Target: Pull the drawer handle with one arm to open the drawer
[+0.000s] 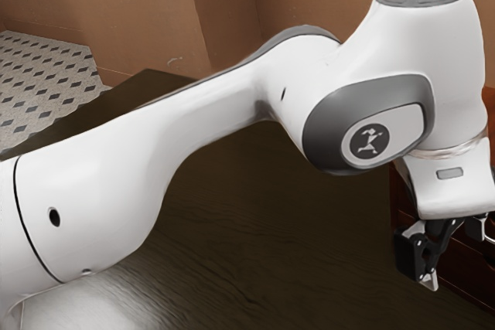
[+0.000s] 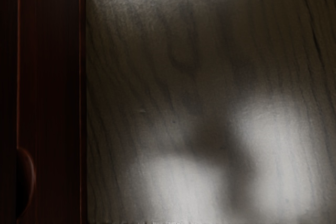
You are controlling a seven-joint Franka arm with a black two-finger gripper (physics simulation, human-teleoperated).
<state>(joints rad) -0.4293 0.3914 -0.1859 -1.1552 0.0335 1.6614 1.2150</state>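
A dark red-brown drawer cabinet stands on the table at the exterior view's right edge, mostly hidden behind my hand. My black gripper hangs just in front of it, low over the table, open, with nothing between its fingers; one finger shows plainly. In the wrist view the drawer front is a dark panel beside the hand, and a rounded handle bulges from its edge. I cannot tell how far the drawer is out.
The dark wooden table stretches under the arm, and its grain shows in the wrist view as the tabletop. Brown walls stand behind, with a patterned tile floor at the exterior view's left.
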